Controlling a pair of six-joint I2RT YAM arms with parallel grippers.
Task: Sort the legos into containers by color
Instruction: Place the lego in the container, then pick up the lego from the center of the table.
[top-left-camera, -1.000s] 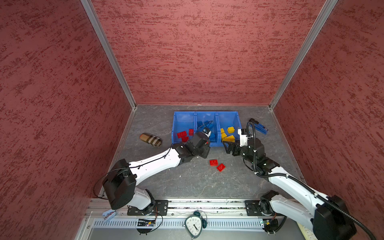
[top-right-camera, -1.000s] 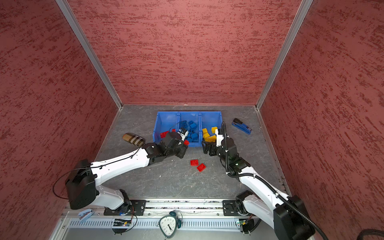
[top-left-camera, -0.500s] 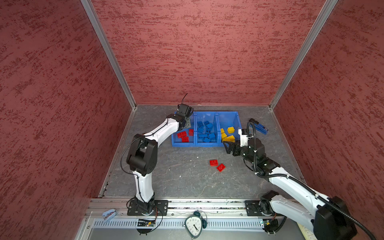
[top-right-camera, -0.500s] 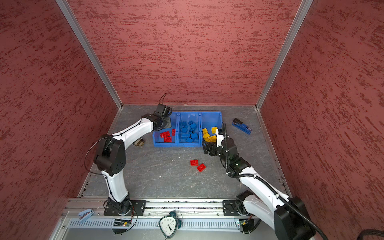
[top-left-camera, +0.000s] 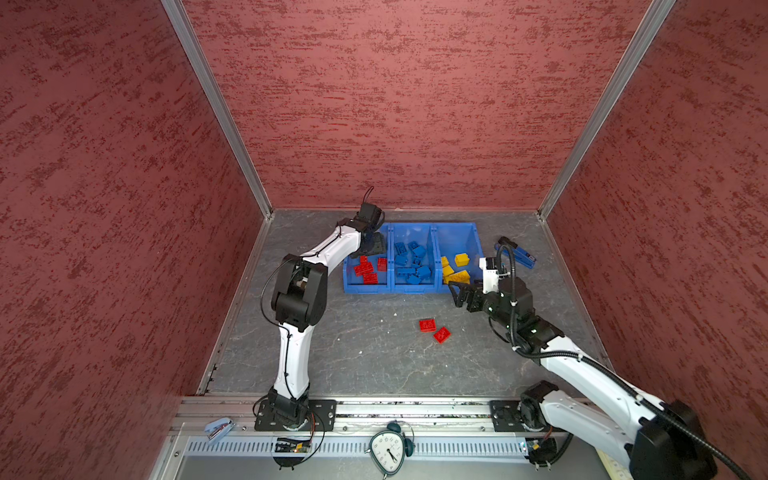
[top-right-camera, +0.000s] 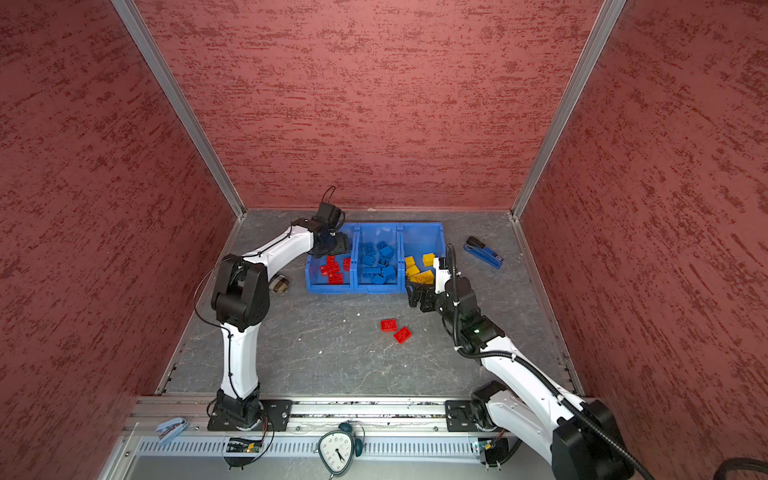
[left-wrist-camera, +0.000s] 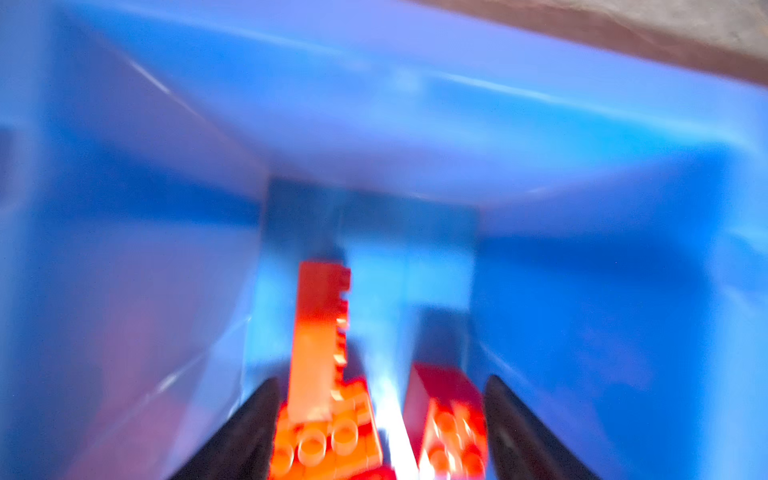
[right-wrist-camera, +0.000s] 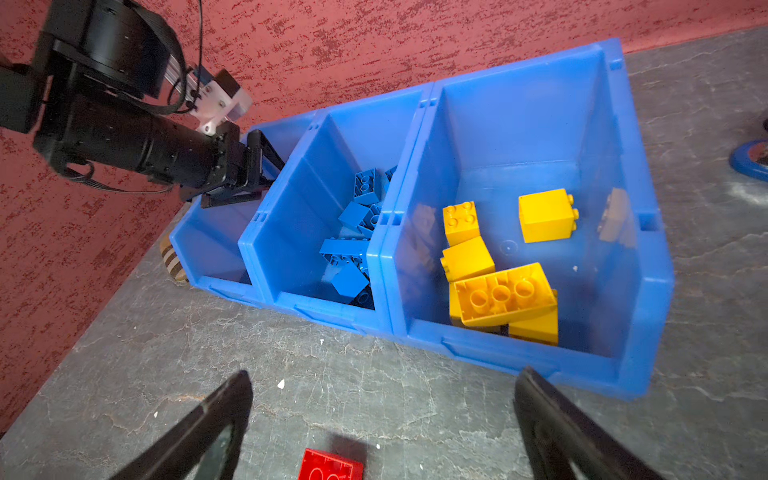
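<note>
Three joined blue containers (top-left-camera: 411, 289) (top-right-camera: 353, 289) stand in a row at the back. In both top views the left one holds red legos (top-left-camera: 366, 268), the middle one blue legos (top-left-camera: 411, 262) and the right one yellow legos (top-left-camera: 457, 270). Two red bricks (top-left-camera: 427, 325) (top-left-camera: 441, 334) lie on the floor in front. My left gripper (top-left-camera: 376, 243) (left-wrist-camera: 380, 415) reaches into the left container, open, with blurred red bricks (left-wrist-camera: 320, 415) below its fingers. My right gripper (top-left-camera: 459, 291) (right-wrist-camera: 382, 399) hangs open by the right container's front corner, over bare floor, one red brick (right-wrist-camera: 330, 465) just short of it.
A blue-black stapler (top-left-camera: 519, 253) (top-right-camera: 484, 252) lies right of the containers. A striped brown object (top-right-camera: 279, 284) sits left of them, behind my left arm. A clock (top-left-camera: 390, 453) and a small stapler (top-left-camera: 218, 430) rest on the front rail. Red walls enclose three sides.
My left arm has swung from the containers' front edge back and down into the left container, and its jaws have parted there. The right arm has barely moved.
</note>
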